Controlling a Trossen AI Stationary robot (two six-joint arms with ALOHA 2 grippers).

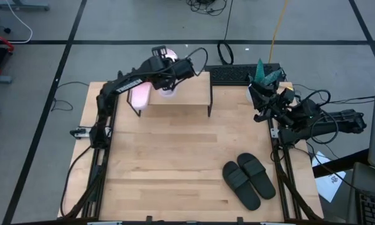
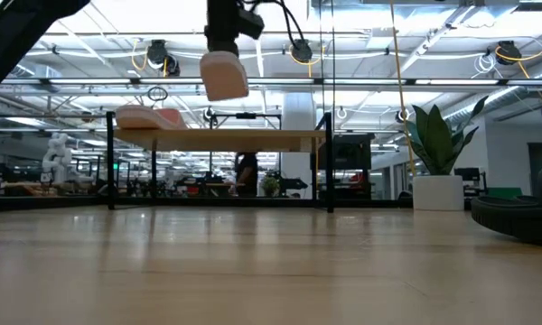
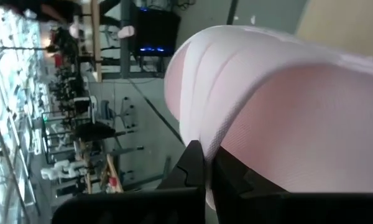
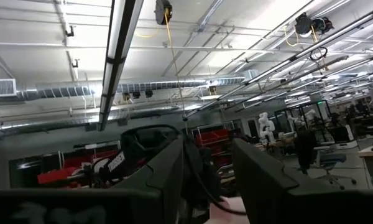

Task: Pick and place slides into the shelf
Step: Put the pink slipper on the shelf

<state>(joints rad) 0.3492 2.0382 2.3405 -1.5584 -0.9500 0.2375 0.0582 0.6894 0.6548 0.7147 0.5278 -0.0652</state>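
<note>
My left gripper (image 1: 168,70) is over the shelf (image 1: 187,97), shut on a pale pink slide (image 2: 224,75) that fills the left wrist view (image 3: 280,106). The other pink slide (image 1: 140,94) lies flat on the shelf's left end (image 2: 149,117). The black pair (image 1: 249,180) lies side by side on the tabletop near its right front. My right gripper (image 4: 208,168) is open, raised at the table's right edge (image 1: 262,100), pointing up at the ceiling and holding nothing. My left gripper pinches the pink slide between its two fingers (image 3: 196,168), coming from above. The slide's pale edge (image 3: 205,134) runs into the gap between them; which part that is I cannot tell. The slide hangs below the gripper, tilted, lifted clear above the shelf top (image 2: 253,137).
A keyboard (image 1: 240,74) and a potted plant (image 1: 265,72) sit to the right of the shelf, along the table's back edge. The shelf top right of the lying pink slide is bare wood. The wide tabletop (image 1: 175,162) spreads between the shelf and the black pair.
</note>
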